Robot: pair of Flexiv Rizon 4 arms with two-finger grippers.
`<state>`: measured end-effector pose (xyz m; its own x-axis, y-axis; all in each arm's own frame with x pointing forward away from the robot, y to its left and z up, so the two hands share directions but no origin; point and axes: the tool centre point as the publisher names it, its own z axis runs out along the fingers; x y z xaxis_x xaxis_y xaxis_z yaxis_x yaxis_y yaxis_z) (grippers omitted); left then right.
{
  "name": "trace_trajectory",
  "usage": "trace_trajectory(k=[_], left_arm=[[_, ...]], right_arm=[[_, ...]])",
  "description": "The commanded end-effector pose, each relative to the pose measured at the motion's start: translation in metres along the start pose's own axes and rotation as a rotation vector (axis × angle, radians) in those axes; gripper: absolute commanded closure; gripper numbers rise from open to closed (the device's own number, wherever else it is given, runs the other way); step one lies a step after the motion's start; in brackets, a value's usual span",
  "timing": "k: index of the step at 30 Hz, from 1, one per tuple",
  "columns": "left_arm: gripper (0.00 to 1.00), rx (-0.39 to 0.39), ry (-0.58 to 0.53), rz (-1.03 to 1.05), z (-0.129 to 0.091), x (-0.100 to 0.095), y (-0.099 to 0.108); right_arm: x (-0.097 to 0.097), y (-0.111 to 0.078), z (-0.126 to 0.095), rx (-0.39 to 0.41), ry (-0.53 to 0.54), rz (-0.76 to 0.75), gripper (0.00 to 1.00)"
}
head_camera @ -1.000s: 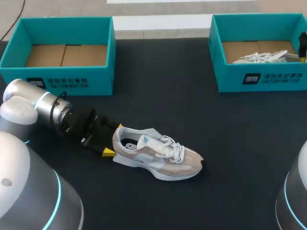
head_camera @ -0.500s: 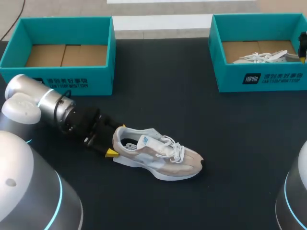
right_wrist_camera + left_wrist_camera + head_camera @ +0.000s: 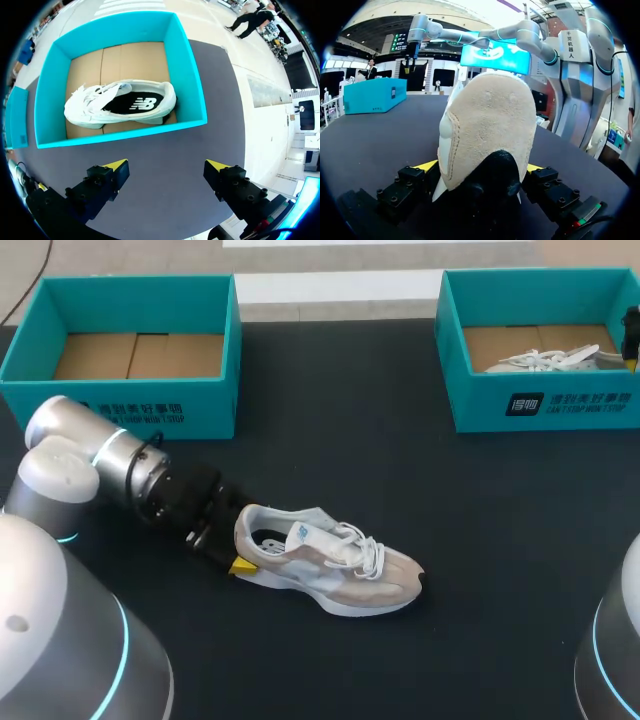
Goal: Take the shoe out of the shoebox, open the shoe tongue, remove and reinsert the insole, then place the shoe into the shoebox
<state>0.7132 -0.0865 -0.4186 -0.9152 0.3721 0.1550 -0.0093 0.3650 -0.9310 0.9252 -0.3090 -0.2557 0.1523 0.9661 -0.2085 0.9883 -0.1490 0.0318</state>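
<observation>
A beige and white shoe (image 3: 330, 560) lies on its sole on the dark table, toe to the right. My left gripper (image 3: 240, 540) is at its heel and stands open. In the left wrist view the suede heel (image 3: 485, 135) fills the gap between the two yellow tips of the left gripper (image 3: 481, 167). Whether they touch it I cannot tell. My right gripper (image 3: 166, 166) hangs open and holds nothing, above the near wall of the right teal shoebox (image 3: 190, 75). A white shoe (image 3: 120, 105) lies inside that box.
A second teal shoebox (image 3: 130, 400) with a bare cardboard floor stands at the back left. The right shoebox (image 3: 545, 410) stands at the back right. Dark tabletop (image 3: 330, 440) stretches between the boxes and around the shoe.
My left arm has slid a little to the right, bringing its fingers further along the heel. The shoe and the right arm have stayed put.
</observation>
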Motion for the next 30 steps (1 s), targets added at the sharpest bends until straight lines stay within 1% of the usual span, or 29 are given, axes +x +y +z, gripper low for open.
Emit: trace_trajectory(k=[1, 6, 7, 8, 9, 10, 13, 15, 17, 18, 20, 27, 30], left_arm=[[0.0, -0.004, 0.004, -0.005, 0.005, -0.003, 0.005], [0.0, -0.012, 0.003, -0.003, 0.006, -0.002, 0.005], [0.08, -0.015, 0.004, -0.002, 0.005, -0.001, 0.005], [0.57, -0.019, 0.002, -0.004, 0.006, -0.001, 0.005], [0.83, -0.019, 0.001, -0.004, 0.006, -0.001, 0.005], [1.0, -0.02, 0.001, -0.004, 0.005, -0.001, 0.005], [1.0, -0.027, -0.016, -0.006, 0.004, 0.001, 0.005], [1.0, -0.014, -0.06, -0.002, 0.0, 0.003, 0.002], [1.0, -0.04, -0.115, -0.015, -0.004, 0.004, 0.0], [1.0, -0.024, -0.132, -0.015, -0.005, 0.004, -0.001], [1.0, -0.024, -0.177, -0.025, -0.008, 0.004, -0.002], [1.0, 0.014, -0.303, -0.045, -0.011, 0.005, -0.005], [1.0, 0.022, -0.331, -0.046, -0.011, 0.002, -0.007]], right_arm=[[0.0, -0.001, 0.0, -0.002, 0.001, 0.001, 0.0], [0.0, -0.001, 0.0, -0.002, 0.001, 0.001, 0.0], [0.0, -0.001, 0.0, -0.002, 0.001, 0.001, 0.0], [0.0, -0.001, 0.0, -0.002, 0.001, 0.001, 0.0], [0.0, -0.001, 0.0, -0.002, 0.001, 0.001, 0.0], [0.0, -0.001, 0.0, -0.002, 0.001, 0.001, 0.0], [0.0, -0.001, 0.0, -0.002, 0.001, 0.001, 0.0], [0.0, -0.001, 0.0, -0.002, 0.001, 0.001, 0.0], [0.0, -0.001, 0.0, -0.002, 0.001, 0.001, 0.0], [0.0, -0.001, 0.0, -0.002, 0.001, 0.001, 0.0], [0.0, -0.001, 0.0, -0.002, 0.001, 0.001, 0.0], [0.0, -0.001, 0.0, -0.002, 0.001, 0.001, 0.0], [0.0, -0.001, 0.0, -0.002, 0.001, 0.001, 0.0]])
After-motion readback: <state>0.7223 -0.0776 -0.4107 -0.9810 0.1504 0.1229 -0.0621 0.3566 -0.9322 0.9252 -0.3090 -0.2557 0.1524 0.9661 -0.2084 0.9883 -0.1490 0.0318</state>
